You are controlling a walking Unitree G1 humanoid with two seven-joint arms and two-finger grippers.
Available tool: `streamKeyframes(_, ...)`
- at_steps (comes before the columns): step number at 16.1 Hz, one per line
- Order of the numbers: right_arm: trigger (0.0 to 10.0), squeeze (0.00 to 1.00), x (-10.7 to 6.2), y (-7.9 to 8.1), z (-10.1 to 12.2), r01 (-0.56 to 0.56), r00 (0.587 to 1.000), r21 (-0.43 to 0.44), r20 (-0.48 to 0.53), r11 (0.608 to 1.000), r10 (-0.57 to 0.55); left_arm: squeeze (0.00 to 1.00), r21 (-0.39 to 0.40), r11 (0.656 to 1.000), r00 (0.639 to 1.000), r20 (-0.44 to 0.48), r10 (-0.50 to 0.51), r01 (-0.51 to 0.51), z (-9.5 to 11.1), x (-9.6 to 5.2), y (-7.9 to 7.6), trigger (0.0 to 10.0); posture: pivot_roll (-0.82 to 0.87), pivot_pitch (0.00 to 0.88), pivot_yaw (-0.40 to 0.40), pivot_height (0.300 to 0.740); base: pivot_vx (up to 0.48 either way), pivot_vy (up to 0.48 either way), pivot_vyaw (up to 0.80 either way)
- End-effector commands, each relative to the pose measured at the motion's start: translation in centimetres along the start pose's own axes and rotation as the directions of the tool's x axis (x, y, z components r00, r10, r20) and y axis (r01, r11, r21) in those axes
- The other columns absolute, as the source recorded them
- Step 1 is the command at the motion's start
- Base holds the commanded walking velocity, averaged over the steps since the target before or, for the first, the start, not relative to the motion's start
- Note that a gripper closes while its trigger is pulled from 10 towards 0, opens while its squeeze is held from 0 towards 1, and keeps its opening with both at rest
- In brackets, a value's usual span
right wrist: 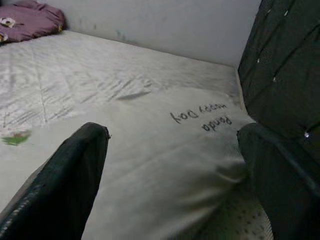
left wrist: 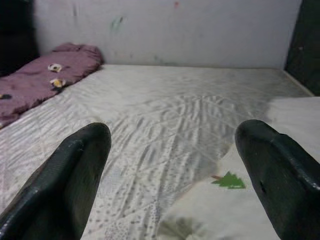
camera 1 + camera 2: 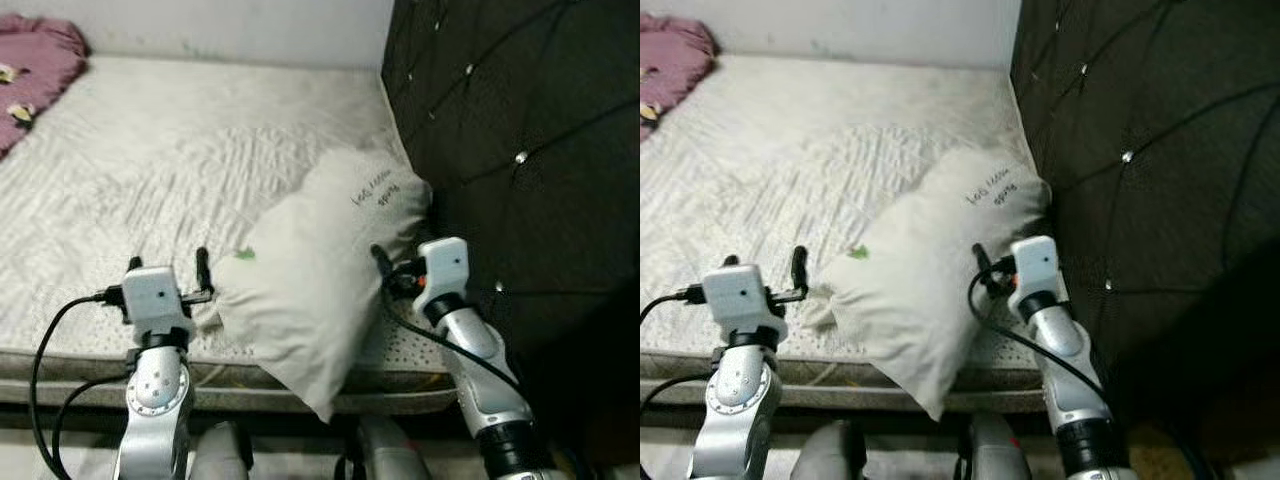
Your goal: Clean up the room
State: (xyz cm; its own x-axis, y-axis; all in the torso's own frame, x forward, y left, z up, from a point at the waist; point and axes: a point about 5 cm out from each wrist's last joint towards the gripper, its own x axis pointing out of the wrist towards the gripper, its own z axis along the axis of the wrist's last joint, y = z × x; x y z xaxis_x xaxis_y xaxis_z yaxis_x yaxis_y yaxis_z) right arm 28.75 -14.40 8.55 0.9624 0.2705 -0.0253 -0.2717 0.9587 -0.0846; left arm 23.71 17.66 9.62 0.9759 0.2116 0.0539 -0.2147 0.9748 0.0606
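Bare mattress (image 3: 150, 150) carries the pillow (image 3: 310, 280), which overhangs its front edge beside the dark headboard (image 3: 520, 120). Left gripper (image 3: 170, 272) and right gripper (image 1: 172, 185) stand spread at its two sides, holding nothing. An uneven grasp could drag it to the floor.

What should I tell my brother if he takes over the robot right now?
Left gripper: open, holding nothing, raised over the mattress beside the left corner of the pillow.
Right gripper: open, holding nothing, at the pillow's right side near the dark headboard.
The pillow lies slanted at the near edge of the bed, one corner hanging past the edge. A purple blanket is bunched at the far left corner.
Done: nothing gripped yet.
Left: probably take the pillow from both sides and set it straight by the headboard, then sort the blanket.
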Motion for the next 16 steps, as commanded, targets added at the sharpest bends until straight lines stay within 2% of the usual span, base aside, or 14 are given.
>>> streamKeyframes(1,10.0,0.00,-0.04,0.49,-0.08,-0.009,1.000,0.008,-0.003,1.000,0.009,0.00,0.011,1.000,1.000,-0.013,0.019,-0.018,-0.12,-0.30,0.36,10.0,0.02,0.000,-0.034,0.630,0.000,0.000,0.00)
streamKeyframes(8,10.0,0.00,0.33,0.34,0.01,-0.011,1.000,-0.008,-0.006,1.000,0.011,0.00,0.017,0.999,0.999,-0.005,0.052,-0.052,-0.05,-0.17,0.91,10.0,0.03,0.000,-0.046,0.630,0.000,0.000,0.00)
streamKeyframes(12,10.0,0.00,0.26,0.30,0.07,-0.014,1.000,-0.003,-0.004,1.000,0.014,0.00,0.012,0.999,0.999,0.004,0.034,-0.034,0.08,-0.22,0.75,10.0,0.02,0.000,-0.049,0.630,0.000,0.000,0.00)
streamKeyframes(16,10.0,0.00,0.04,0.31,0.01,-0.016,1.000,-0.003,-0.007,1.000,0.016,0.00,0.008,0.999,0.999,0.002,0.032,-0.032,0.04,-0.38,0.59,10.0,0.02,0.000,-0.050,0.593,0.188,0.000,0.00)
